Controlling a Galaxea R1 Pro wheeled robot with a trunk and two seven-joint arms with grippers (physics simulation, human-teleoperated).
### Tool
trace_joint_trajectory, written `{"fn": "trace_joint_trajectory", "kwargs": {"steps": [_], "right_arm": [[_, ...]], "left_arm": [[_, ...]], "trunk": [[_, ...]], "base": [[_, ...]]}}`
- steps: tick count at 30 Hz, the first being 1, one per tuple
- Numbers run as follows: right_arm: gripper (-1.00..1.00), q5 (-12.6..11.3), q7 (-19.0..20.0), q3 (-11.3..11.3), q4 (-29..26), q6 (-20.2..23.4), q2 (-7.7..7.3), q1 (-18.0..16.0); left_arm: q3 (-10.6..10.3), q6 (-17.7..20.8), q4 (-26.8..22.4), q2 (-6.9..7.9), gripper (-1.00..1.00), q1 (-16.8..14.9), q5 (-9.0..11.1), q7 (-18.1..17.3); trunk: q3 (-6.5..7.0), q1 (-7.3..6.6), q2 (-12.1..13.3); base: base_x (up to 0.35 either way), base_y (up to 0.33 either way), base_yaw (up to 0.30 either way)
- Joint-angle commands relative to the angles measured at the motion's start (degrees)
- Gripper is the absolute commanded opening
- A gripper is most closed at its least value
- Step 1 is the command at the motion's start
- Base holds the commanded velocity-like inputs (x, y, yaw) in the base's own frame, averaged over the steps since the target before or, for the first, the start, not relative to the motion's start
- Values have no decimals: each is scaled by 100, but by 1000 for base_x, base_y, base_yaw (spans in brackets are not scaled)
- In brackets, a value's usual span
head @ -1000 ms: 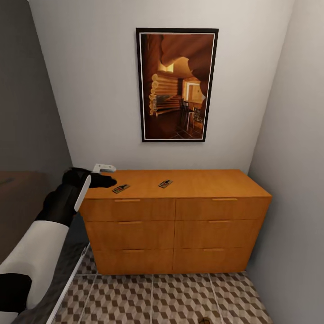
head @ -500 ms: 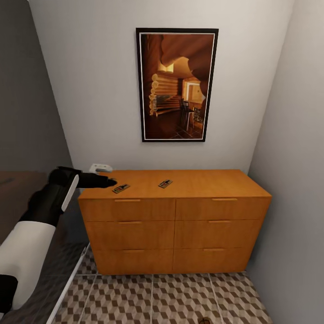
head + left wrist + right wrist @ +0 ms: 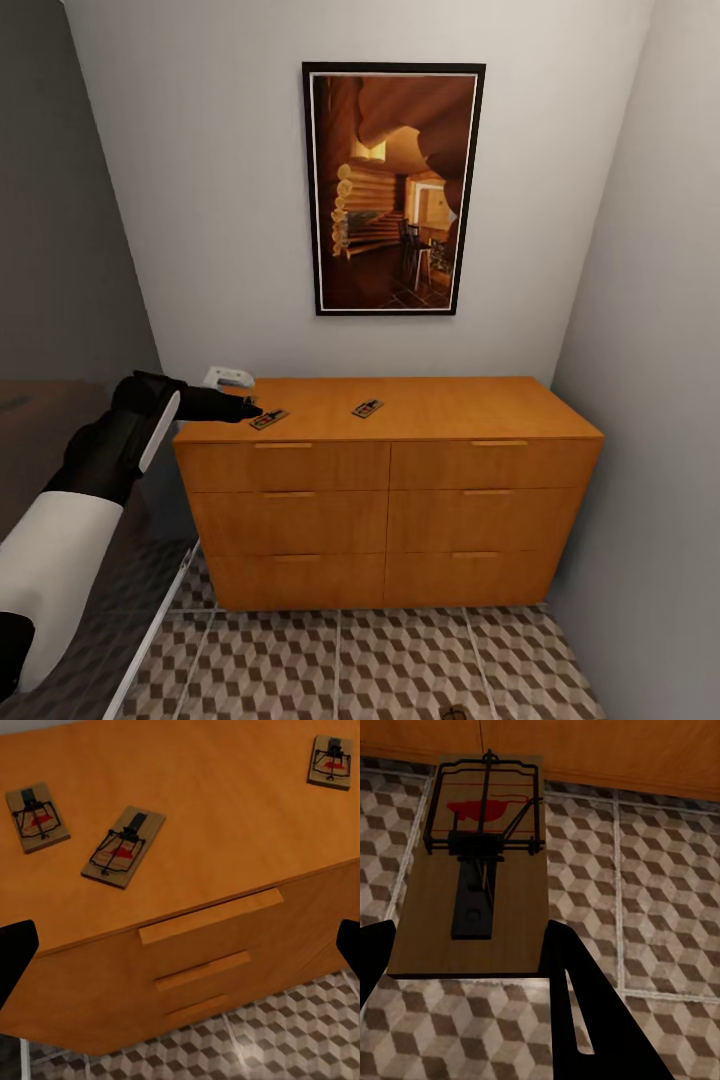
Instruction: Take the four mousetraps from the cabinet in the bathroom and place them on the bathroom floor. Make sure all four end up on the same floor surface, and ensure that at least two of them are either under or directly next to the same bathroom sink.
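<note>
- Cabinet point(image 3: 400, 470) fills the corner, patterned bathroom floor point(image 3: 400, 660) below it; its front edge and bar handles sit close under your left arm, so dropping the wrist too fast could knock the arm into the top.
- Left gripper point(image 3: 245, 409) hovers over the cabinet's left end, fingers spread wide with nothing between them in the left wrist view; the near mousetrap point(image 3: 124, 846) lies skewed, so closing without squaring up could flick it off the edge.
- Two more mousetraps on the top: one point(image 3: 37, 817) just beside the skewed one, one point(image 3: 331, 761) well apart; sweeping sideways may shove the close neighbour.
- Right gripper point(image 3: 465, 960) looks closed on the fourth mousetrap point(image 3: 480, 862) over the tiles, probably a thin end grip; it could slip out and land away from the sink.
</note>
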Motion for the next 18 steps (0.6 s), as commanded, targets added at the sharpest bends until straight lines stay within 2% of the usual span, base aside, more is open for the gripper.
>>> {"fn": "trace_joint_trajectory", "kwargs": {"steps": [1,5,13,18], "right_arm": [[-100,45,-40,5,5,-10,1,-4],[-100,42,-39,5,5,-10,1,-4],[-100,44,-39,5,5,-10,1,-4],[-100,46,-39,5,5,-10,1,-4]], "left_arm": [[-13,22,-1,5,100,-5,-4,-12],[-47,22,14,6,100,-5,-4,-13],[-247,14,52,6,100,-5,-35,-8],[-540,13,173,6,100,-6,-132,-5]], "trunk": [[-6,0,-4],[-6,0,-4],[-6,0,-4],[-6,0,-4]], "base": [[0,0,0],[0,0,0],[57,0,0],[118,0,0]]}}
